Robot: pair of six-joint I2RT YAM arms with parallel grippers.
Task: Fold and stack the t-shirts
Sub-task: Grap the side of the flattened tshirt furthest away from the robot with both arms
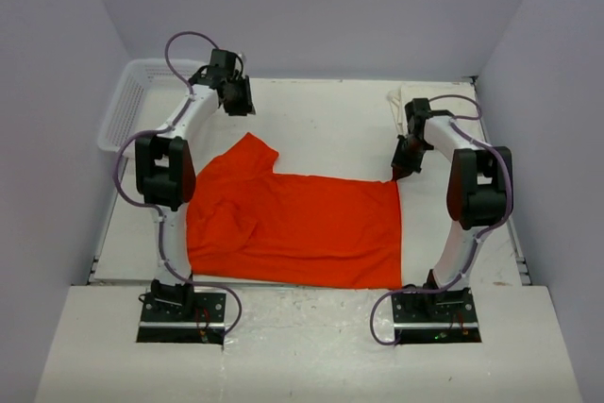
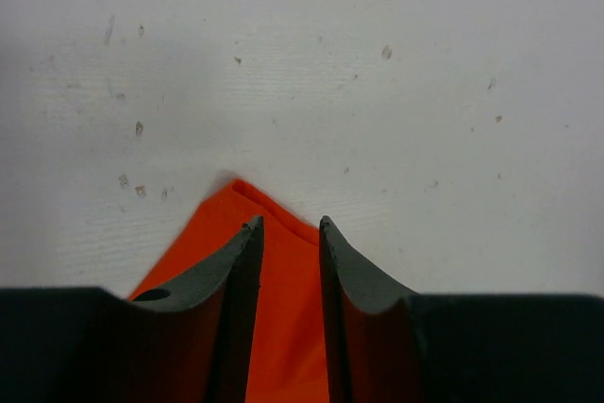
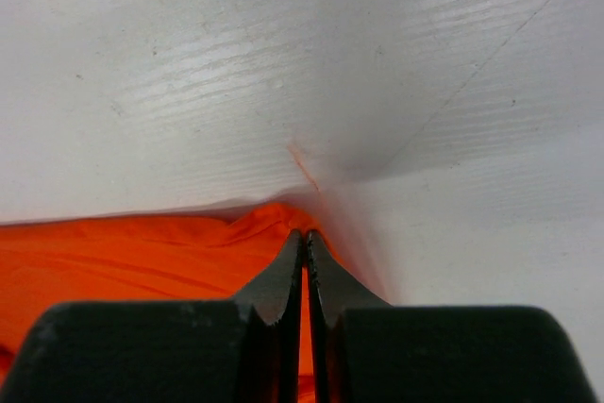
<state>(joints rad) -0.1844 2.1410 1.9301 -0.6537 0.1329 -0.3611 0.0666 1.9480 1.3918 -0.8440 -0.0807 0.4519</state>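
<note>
No writing, label, brand, number or sign can be read in any of the three views. The orange-red t-shirt (image 1: 293,228) shows only plain cloth where it is visible.

This is a robotics lab test cell. Plain lavender-grey walls (image 1: 311,7) box in a scuffed white table (image 1: 321,120) on three sides. Two white-and-black robot arms, left (image 1: 165,172) and right (image 1: 477,186), are bolted on metal base plates (image 1: 182,313) at its near edge, with purple cables (image 1: 117,172) looping loose. An orange t-shirt (image 1: 293,224) lies spread on the table, and a white plastic lattice basket (image 1: 123,106) sits at its far left corner.
</note>
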